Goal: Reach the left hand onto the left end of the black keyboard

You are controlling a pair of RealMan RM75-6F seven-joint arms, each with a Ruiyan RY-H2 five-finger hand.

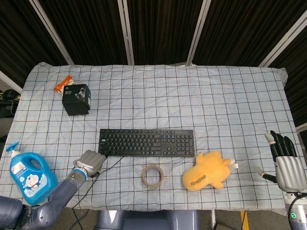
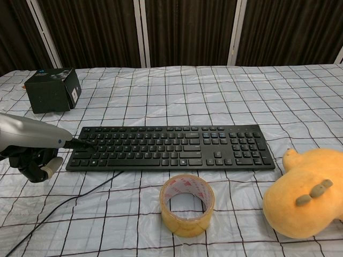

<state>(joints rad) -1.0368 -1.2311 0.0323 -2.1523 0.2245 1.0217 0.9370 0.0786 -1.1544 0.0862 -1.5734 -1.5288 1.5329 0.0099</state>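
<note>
Progress: the reach looks almost finished. The left hand (image 1: 90, 162) is at the near left corner of the keyboard (image 1: 147, 142), and one dark fingertip (image 2: 80, 143) lies over the leftmost keys in the chest view. Whether it presses a key or only hovers just above, I cannot tell.
Left to do: my judgement is that most of the hand is off the keys, beside and in front of the left edge, so it needs to go a little further forward and right, then settle down.
Keyboard: lies flat near the middle of the table (image 1: 230, 96), long side across; its cable (image 2: 64, 204) runs from under the near long edge, left of the middle, toward the table's front edge, passing under or just beside the hand.
Left hand pose: back of the hand up, forearm coming in low from the front left corner. One finger is extended toward the keys; the others are curled under the palm. It holds nothing.
Right hand (image 1: 287, 164): at the far right edge, well apart from the keyboard, fingers straight, spread and pointing away, empty.
Risk: the cable by the hand could snag as it settles.
</note>
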